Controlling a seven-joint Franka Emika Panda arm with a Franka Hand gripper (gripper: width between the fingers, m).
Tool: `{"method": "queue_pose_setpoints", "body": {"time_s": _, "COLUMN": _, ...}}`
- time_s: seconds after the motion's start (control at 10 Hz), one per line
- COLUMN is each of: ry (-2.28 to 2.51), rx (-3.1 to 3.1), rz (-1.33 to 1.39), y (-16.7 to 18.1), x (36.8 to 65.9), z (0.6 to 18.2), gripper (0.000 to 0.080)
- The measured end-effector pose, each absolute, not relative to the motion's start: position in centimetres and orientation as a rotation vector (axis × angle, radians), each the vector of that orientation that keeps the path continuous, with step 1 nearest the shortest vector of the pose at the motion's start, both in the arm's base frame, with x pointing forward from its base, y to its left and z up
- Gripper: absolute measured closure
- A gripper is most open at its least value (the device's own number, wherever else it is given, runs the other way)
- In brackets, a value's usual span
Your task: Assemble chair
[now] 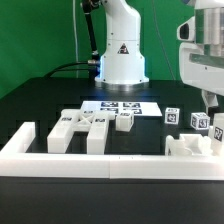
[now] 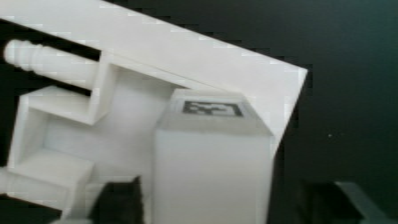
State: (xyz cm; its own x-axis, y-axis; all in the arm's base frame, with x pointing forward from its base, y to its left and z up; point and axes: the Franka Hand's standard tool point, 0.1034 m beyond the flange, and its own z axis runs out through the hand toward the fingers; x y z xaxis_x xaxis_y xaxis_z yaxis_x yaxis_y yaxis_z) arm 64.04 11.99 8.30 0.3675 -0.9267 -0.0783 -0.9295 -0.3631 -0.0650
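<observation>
Toward the exterior view's right, your gripper hung just above the table, over a small group of loose chair parts bearing black-and-white tags. Its jaws stood released. From the wrist view, the dark fingers were on either side of a tall white block with a tag on its sloped top. A dark gap showed between that block and one finger, so nothing was clamped. Beyond the block lay a larger white frame piece with a round peg sticking out from it. Whether the block and the frame piece were joined, I could not tell you. Near the corner of the white border wall, another chair piece sat close beneath your gripper. Well apart, on the exterior view's left, more slabs and bars lay in a cluster just in front of the marker board. Behind that board stood the arm's base.
</observation>
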Motion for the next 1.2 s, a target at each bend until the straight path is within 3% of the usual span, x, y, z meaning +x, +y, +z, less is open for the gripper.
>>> {"method": "queue_pose_setpoints", "body": {"time_s": 0.1, "ry": 1.677, "rx": -2.539, "rz": 0.041, "y": 12.08, "x": 64.03, "z": 8.30, "gripper": 0.0278}}
{"method": "queue_pose_setpoints", "body": {"time_s": 0.2, "ry": 1.550, "rx": -2.619, "rz": 0.030, "y": 12.20, "x": 64.03, "z": 8.30, "gripper": 0.0174}}
{"method": "queue_pose_setpoints", "body": {"time_s": 0.3, "ry": 1.354, "rx": -2.723, "rz": 0.020, "y": 12.28, "x": 64.01, "z": 8.30, "gripper": 0.0157}}
{"method": "queue_pose_setpoints", "body": {"time_s": 1.2, "ry": 0.097, "rx": -3.052, "rz": -0.042, "y": 12.85, "x": 63.82, "z": 7.98, "gripper": 0.0150}}
